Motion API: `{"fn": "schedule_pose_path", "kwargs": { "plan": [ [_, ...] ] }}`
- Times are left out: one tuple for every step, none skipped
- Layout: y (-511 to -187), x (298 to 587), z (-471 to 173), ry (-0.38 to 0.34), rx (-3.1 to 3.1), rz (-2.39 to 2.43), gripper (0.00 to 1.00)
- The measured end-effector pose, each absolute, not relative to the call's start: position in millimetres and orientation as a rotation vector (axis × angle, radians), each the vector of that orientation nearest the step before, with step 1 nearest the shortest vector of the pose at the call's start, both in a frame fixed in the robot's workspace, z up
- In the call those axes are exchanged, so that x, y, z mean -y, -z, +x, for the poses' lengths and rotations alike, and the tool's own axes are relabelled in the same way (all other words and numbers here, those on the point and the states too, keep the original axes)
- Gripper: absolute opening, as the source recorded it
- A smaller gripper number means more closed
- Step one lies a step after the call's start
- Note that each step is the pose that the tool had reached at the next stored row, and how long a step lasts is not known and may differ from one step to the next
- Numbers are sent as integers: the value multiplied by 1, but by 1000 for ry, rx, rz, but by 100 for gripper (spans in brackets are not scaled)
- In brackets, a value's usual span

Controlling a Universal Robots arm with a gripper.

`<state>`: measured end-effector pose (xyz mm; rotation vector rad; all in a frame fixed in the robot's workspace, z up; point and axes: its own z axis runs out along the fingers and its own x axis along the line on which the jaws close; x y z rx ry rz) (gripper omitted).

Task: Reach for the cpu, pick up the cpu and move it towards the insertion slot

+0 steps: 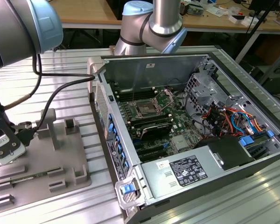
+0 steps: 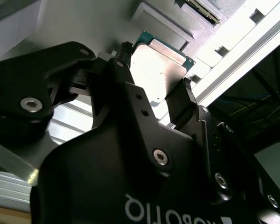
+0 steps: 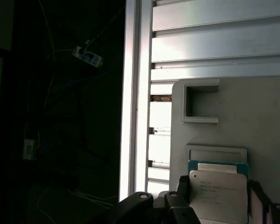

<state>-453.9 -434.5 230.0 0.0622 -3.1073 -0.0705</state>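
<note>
Cpu (image 2: pixel 161 65) sits clamped edge to edge in the closed hand (image 2: pixel 155 71), seemingly lifted just clear of its recess in the grey fixture (image 1: pixel 60 161) on the bench (image 1: pixel 65 65). Pickup looks done and the carry is beginning. The insertion slot (image 1: pixel 144 110) lies well apart inside the computer case (image 1: pixel 186 65), so the move calls for a level hold and clearance over the case wall.
</note>
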Motion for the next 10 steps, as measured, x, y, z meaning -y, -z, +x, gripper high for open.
{"fn": "schedule_pose_path", "kwargs": {
  "plan": [
    [-231,434,-454,71,3108,62,55],
    [-231,434,-454,71,3108,62,55],
    [-231,434,-454,71,3107,62,55],
    [-231,434,-454,70,3107,62,55],
    [-231,434,-454,71,3107,62,55],
    [-231,434,-454,71,3107,62,55],
    [-231,434,-454,71,3107,62,55],
    [-231,434,-454,71,3107,62,55],
    [-231,434,-454,71,3107,62,55],
    [-232,434,-454,71,3107,62,55]
  ]
}}
